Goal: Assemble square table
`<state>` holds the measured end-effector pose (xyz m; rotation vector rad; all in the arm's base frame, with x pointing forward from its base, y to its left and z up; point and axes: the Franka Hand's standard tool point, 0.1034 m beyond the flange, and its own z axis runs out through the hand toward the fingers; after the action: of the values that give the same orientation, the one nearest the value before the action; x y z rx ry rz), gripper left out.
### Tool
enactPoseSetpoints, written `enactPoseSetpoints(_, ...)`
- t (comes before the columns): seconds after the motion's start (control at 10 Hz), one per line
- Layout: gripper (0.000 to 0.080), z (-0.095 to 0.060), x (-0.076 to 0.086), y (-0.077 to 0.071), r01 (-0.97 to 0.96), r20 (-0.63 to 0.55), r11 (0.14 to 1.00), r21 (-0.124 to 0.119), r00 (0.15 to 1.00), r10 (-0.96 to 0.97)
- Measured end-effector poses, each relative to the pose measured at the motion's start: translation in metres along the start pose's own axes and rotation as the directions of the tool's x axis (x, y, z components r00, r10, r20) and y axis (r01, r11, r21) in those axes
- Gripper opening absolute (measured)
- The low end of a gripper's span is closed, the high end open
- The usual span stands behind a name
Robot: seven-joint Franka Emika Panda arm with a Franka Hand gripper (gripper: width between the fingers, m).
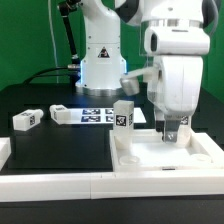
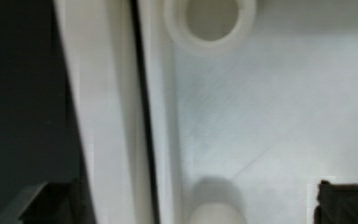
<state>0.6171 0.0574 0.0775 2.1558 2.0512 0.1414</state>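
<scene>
The square tabletop (image 1: 190,152) lies flat on the black desk (image 1: 60,150), its raised rim facing up. The hand (image 1: 173,132) hangs straight down over it, fingertips above the tray. They do not touch the floor of the top.

In the wrist view the two dark fingers (image 2: 350,200) stand wide apart with nothing gripped between them. Below the hand (image 2: 201,203) lie the white floor of the tabletop (image 2: 265,110) and its rim (image 2: 105,110), which runs close beside one finger. A rounded hole (image 2: 211,20) sits in the tabletop's floor farther along the rim. Outside the rim a white border bar shows, then the dark desk (image 2: 16,100).

One leg (image 1: 123,114) stands upright at the tabletop's far corner on the exterior view's left, its tag facing the camera. Two more legs (image 1: 27,119) (image 1: 60,113) lie on their sides, well apart from the tabletop toward the exterior view's left. The marker board (image 1: 98,114) lies flat just behind the tabletop, beside the upright leg. A long white border bar (image 1: 100,185) runs along the tabletop's near side.
</scene>
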Motion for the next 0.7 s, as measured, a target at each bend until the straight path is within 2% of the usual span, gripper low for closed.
enactPoseSetpoints(0.1, 0.0648, -0.006, -0.01, 0.002, 0.001, 0.004, 1.0, -0.006, 1.0, -0.001)
enactPoseSetpoints(0.2, 0.0648, -0.012, -0.032, -0.001, 0.0, 0.011, 1.0, -0.004, 1.0, 0.0)
enactPoseSetpoints(0.4, 0.0648, -0.013, -0.059, -0.014, -0.031, 0.021, 0.999, 0.013, 0.999, 0.031)
enactPoseSetpoints(0.5, 0.0648, -0.022, -0.081, -0.02, -0.037, 0.031, 0.999, 0.012, 0.999, 0.037)
enactPoseSetpoints(0.6, 0.0648, -0.027, -0.094, -0.021, -0.06, 0.037, 0.998, 0.008, 0.998, 0.06)
enactPoseSetpoints(0.7, 0.0648, -0.028, -0.097, -0.015, -0.143, 0.039, 0.99, 0.007, 0.989, 0.143)
